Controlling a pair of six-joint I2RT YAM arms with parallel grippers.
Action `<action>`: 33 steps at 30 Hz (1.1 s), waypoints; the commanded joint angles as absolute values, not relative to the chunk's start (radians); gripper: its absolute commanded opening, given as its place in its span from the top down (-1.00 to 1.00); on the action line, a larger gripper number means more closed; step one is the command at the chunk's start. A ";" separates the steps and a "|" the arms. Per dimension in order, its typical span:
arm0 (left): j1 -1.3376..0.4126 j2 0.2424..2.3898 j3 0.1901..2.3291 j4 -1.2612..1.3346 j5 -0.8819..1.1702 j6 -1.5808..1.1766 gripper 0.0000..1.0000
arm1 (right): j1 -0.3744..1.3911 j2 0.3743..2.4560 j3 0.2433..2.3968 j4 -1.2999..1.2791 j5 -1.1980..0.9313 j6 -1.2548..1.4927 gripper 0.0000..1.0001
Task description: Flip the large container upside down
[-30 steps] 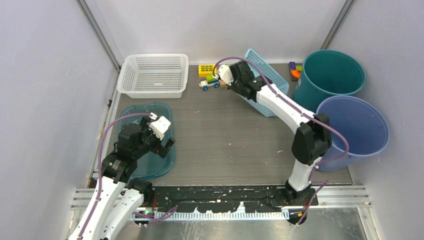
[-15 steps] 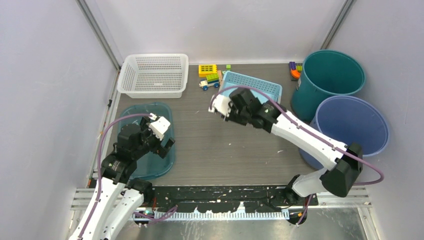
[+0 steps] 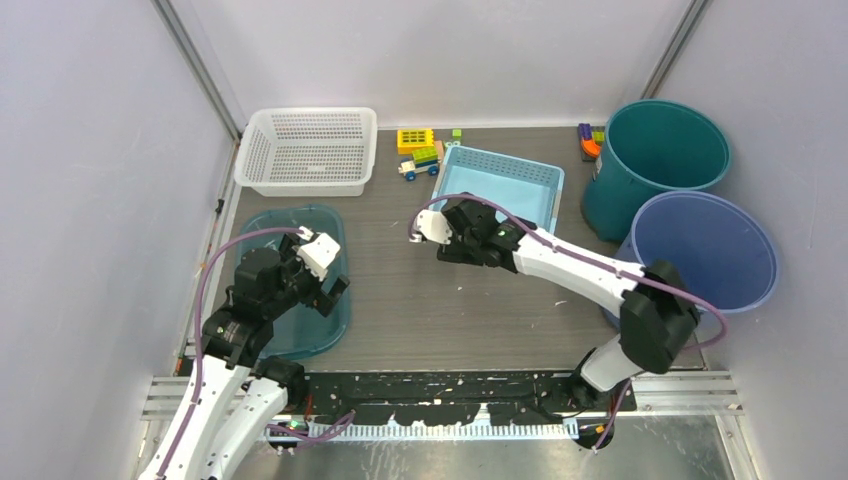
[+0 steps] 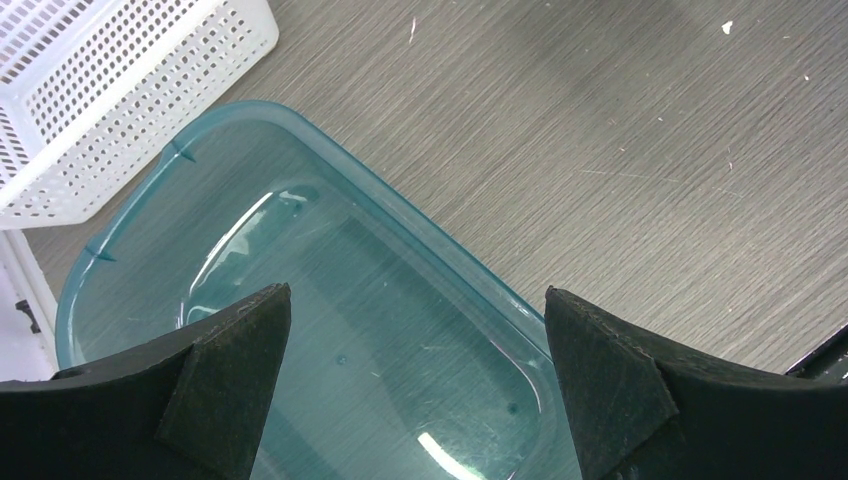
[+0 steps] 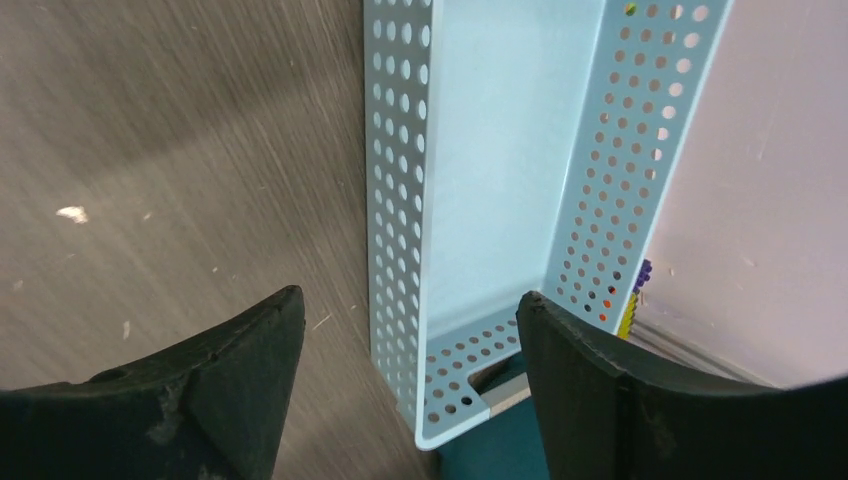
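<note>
No text, label, brand, number or sign can be read in any of the three views. The toy bricks [image 3: 418, 150] at the far edge of the table are too small in the top view to show any marking.

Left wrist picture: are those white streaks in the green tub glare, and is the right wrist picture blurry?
Left wrist view: yes, the pale streaks in the clear teal tub are light glare on glossy plastic; the table grain is sharp. Right wrist view: the table looks slightly smeared, though the blue basket's holes read clearly. Top view: even light, soft shadows.
</note>
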State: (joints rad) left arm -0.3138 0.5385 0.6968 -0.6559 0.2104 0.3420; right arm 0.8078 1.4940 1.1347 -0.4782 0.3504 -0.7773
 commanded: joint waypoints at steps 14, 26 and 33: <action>-0.306 0.533 0.700 -0.640 0.235 0.346 -1.00 | 0.605 1.746 1.242 -0.405 0.255 -0.878 -0.71; -0.305 0.541 0.698 -0.638 0.236 0.346 -1.00 | 0.595 1.760 1.152 -0.344 0.293 -0.884 -0.05; -0.305 0.542 0.698 -0.636 0.236 0.348 -0.99 | 0.610 1.717 1.071 -0.314 0.316 -0.866 0.49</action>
